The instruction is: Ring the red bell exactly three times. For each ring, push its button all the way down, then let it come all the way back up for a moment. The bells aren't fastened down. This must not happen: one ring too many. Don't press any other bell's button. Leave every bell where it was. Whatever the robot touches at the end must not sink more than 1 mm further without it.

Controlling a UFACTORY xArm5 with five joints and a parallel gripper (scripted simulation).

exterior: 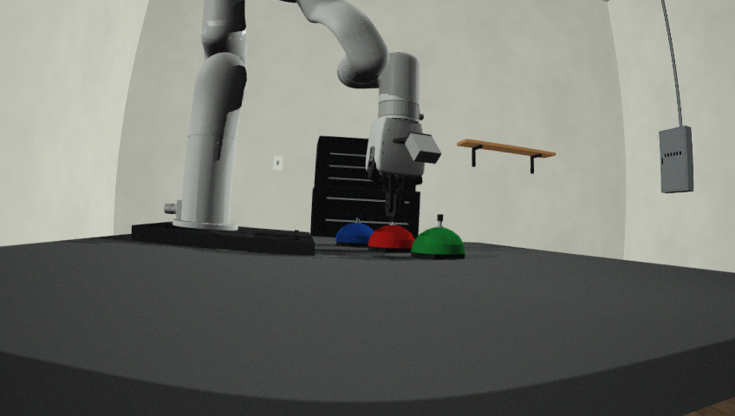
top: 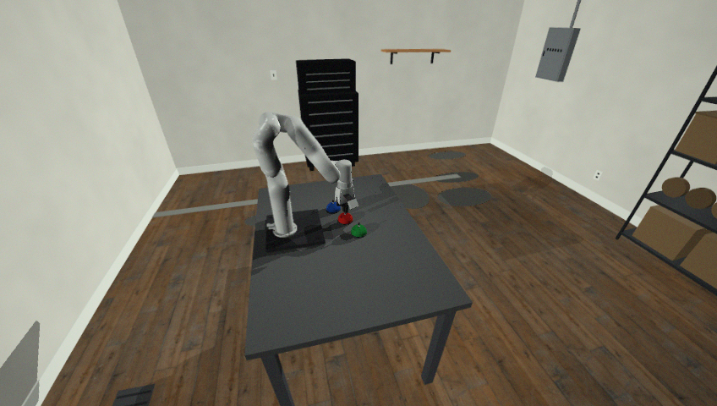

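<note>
The red bell (exterior: 391,237) sits on the dark table between a blue bell (exterior: 354,234) and a green bell (exterior: 438,243); it also shows in the top view (top: 345,218). My gripper (exterior: 392,212) is shut and empty, pointing straight down over the red bell's top. Its fingertips stand just above the dome, where the button is; the button itself is hidden behind them. I cannot tell whether the tips touch it. In the top view the gripper (top: 345,206) hangs right over the red bell. The green bell's button (exterior: 439,219) stands up free.
The blue bell (top: 331,207) and green bell (top: 358,230) lie close on either side of the red one. The arm's black base plate (top: 294,228) is to the left on the table. A black drawer cabinet (top: 327,107) stands behind the table.
</note>
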